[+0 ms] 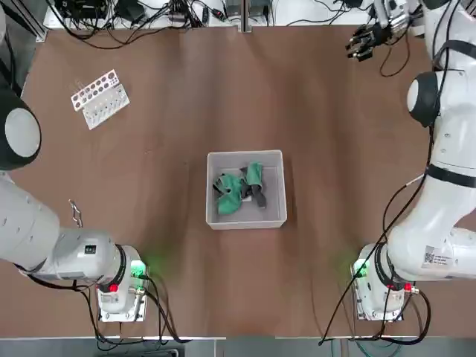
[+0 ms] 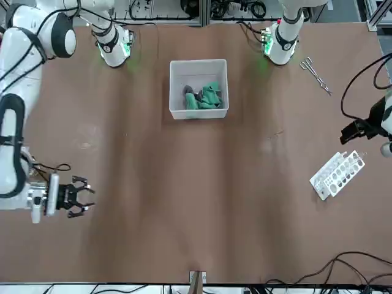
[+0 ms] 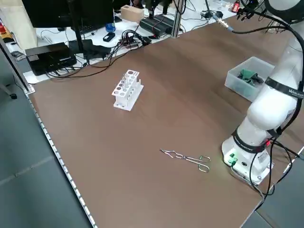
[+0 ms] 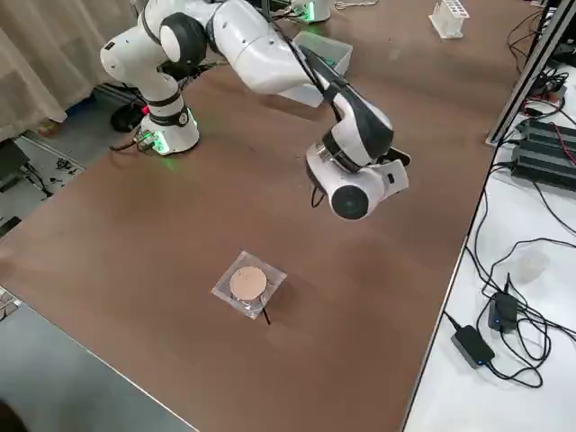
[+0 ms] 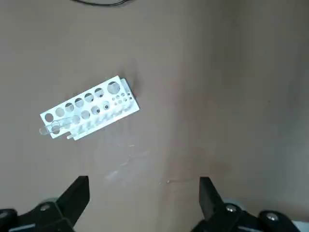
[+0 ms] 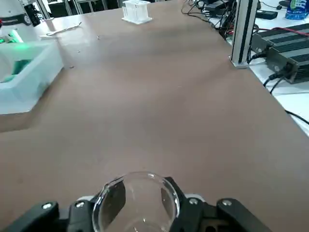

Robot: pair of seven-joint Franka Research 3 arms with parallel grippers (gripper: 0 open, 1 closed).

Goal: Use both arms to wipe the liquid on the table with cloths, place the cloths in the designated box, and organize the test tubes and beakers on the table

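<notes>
With the cloths (image 1: 236, 186) already lying bunched inside the box (image 1: 245, 155) at the middle of the bench (image 1: 335, 149), the wiping and binning part of the task appeared done, and what remained was judged to be the sorting of glassware. Item, one beaker (image 6: 140, 193): clear glass, round rim, pinched between the fingers of the right gripper (image 1: 360, 43), one finger either side of its wall. It was carried clear of the bench at about 1 o'clock from the box in the top view, near the far edge, presumably in transit to a resting place. Item, one wire stand with a pale disc (image 4: 247, 286): standing alone on the bench near the right arm's side, apart from the beaker, a likely destination though this could not be confirmed. Item, one white rack (image 1: 100, 98) with round holes: at about 10 o'clock from the box, a clear test tube (image 5: 48, 129) seemingly lying at one end. Item, the left gripper (image 5: 142, 198): fingers spread wide and holding nothing, poised above the bench with the rack off to one side of the gap rather than between the fingers, most likely lining up for the tube. Item, one pair of metal tongs (image 1: 75, 212): flat on the bench at about 9 o'clock from the box, close to the left arm's base, untouched.
</notes>
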